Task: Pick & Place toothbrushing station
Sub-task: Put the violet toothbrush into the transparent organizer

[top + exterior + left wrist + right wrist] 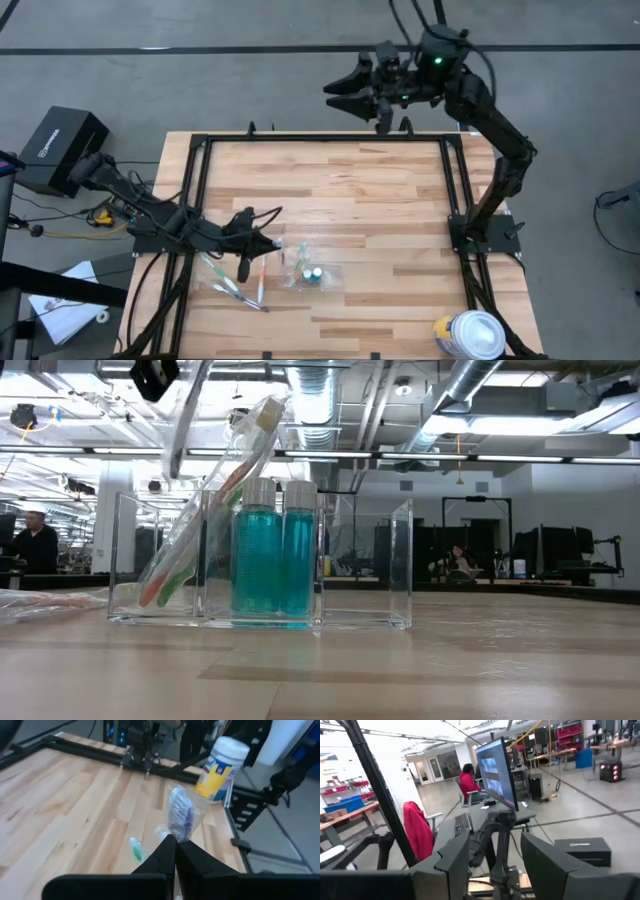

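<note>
Your left hand [268, 242], lower left of centre in the high view, is clenched on what looks like a bagged toothbrush [180, 815], crinkly clear wrap, though the grip point is hidden. The clear hard-walled holder [365, 565] sits centre-frame in the low view: two teal tubes [272, 550] upright, a brush [205, 520] leaning inside. Loose brushes [235, 288] lie on the bench [350, 190]. Next, as I judge it: lower it into a compartment. Right hand [392, 118], top centre, released, idle.
</note>
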### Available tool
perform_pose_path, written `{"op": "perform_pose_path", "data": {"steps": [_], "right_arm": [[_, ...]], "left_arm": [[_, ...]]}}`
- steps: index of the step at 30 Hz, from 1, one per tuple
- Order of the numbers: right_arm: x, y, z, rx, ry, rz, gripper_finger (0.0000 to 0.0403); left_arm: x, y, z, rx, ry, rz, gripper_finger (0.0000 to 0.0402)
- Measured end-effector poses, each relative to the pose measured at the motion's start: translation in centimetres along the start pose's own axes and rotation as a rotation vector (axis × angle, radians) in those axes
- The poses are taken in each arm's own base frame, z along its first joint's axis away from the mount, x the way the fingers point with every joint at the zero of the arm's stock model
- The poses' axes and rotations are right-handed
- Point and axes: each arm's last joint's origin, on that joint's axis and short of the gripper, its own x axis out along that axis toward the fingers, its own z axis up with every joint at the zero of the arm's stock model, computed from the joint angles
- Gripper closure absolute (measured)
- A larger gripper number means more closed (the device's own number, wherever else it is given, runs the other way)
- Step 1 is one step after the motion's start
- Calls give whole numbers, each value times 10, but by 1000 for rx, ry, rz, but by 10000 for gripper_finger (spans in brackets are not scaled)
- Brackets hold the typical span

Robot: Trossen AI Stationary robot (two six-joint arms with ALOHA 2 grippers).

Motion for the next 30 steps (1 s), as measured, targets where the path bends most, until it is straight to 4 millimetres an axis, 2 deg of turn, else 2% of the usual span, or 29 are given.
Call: {"op": "perform_pose_path", "data": {"steps": [3, 10, 26, 30], "right_arm": [[8, -4, -4, 24, 4, 3, 234], [25, -14, -13, 50, 13, 5, 234], [29, -15, -12, 45, -11, 16, 234], [29, -15, -12, 44, -12, 19, 234]], "left_arm": [[2, 2, -8, -23, -31, -7, 401], [5, 12, -33, -37, 20, 19, 401], [7, 22, -65, -138, 103, -56, 401], [7, 21, -67, -173, 91, -117, 398]]}}
